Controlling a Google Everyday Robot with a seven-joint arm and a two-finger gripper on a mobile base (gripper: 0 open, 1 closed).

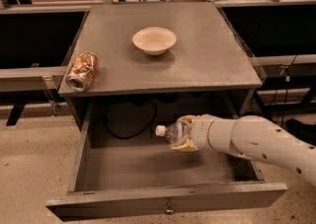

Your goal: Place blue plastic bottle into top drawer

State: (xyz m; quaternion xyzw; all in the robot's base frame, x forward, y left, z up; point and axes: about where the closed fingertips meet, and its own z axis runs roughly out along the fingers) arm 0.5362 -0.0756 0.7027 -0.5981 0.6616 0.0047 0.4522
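Note:
The top drawer (pixel 163 200) is pulled out wide open below the grey table top; its knob shows at the middle of the front panel. My gripper (pixel 185 133) reaches in from the right and is shut on the blue plastic bottle (pixel 170 131). The bottle lies on its side in the grip, white cap pointing left, held above the drawer's floor near its middle and toward the back.
A white bowl (pixel 154 39) sits on the table top (pixel 207 60). A dented gold-brown can (pixel 82 70) lies at the top's left front edge. A black cable (pixel 129 130) hangs behind the drawer. My white arm (pixel 266 144) crosses the drawer's right side.

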